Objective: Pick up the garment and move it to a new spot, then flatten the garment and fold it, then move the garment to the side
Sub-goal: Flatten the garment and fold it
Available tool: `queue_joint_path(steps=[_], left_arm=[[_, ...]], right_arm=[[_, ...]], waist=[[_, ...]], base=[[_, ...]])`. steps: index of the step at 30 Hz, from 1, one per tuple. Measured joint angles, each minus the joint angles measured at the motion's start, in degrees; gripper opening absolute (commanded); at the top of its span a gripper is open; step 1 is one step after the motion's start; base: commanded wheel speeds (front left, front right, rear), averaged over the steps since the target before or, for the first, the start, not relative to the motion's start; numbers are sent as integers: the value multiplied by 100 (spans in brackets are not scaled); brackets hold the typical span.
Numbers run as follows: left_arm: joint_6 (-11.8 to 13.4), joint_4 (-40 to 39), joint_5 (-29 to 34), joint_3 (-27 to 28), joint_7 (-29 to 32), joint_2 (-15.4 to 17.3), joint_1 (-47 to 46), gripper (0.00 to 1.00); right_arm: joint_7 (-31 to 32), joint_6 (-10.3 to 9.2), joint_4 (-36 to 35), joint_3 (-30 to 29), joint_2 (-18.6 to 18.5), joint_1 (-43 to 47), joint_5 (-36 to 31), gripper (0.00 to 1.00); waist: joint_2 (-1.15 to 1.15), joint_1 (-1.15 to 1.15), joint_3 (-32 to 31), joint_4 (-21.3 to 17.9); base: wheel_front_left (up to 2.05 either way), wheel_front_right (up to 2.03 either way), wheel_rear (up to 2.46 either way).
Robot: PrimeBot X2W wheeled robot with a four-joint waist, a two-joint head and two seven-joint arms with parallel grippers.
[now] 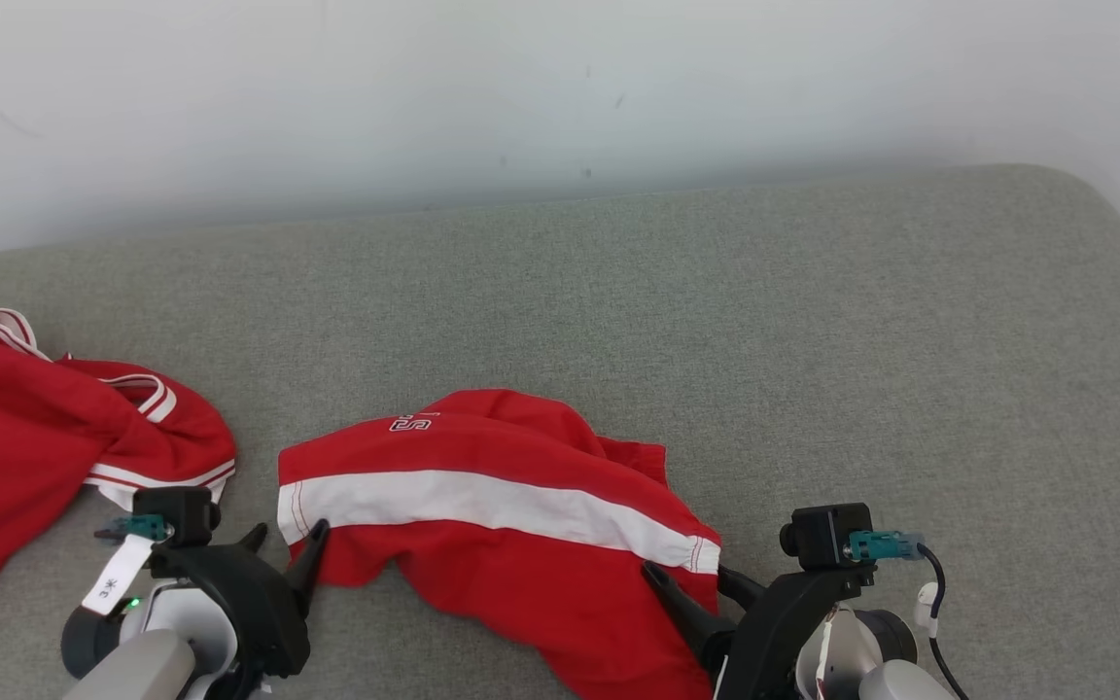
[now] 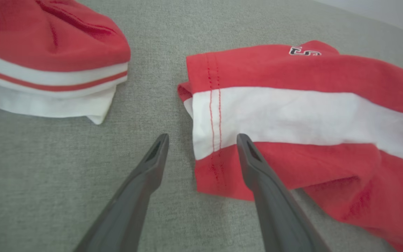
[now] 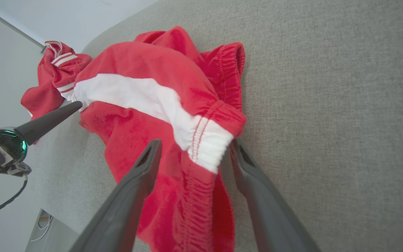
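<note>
**Shorts down on the pad, flattening and folding still to do**

The garment [image 1: 482, 506], a pair of red shorts with a white side stripe, lies on the grey padded surface [image 1: 813, 321] close to the robot, roughly midway between the two arms. It is rumpled: the cloth bunches toward the waistband end, one edge sags forward, and the stripe runs crooked across the top.

The left gripper [image 1: 288, 535] has its fingers spread with the stitched leg hem lying between them, clamping nothing. The right gripper [image 1: 686, 574] is likewise spread wide, its fingers either side of the white elastic end of the waistband, with no grip on it.

A second red garment [image 1: 25, 437] sits apart at the left edge.

By my reading the placing step is finished and smoothing is next. The cloth looks doubled over, though whether that is a real fold is unclear from these angles. A tidy fold and the move to the side remain
</note>
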Motion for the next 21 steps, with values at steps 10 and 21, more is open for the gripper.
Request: queue_joint_path(steps=[10, 21], left_arm=[[-207, 196, -25, -24, -19, -127, -105, 0], [-539, -38, -270, 261, -148, 43, -470, 0]], right_arm=[[48, -43, -18, -32, 2, -13, 24, 0], [-247, -20, -218, -498, -141, -803, 91, 0]], waist=[[0, 0, 62, -22], [0, 0, -106, 101]], base=[[0, 0, 0], [0, 0, 0]])
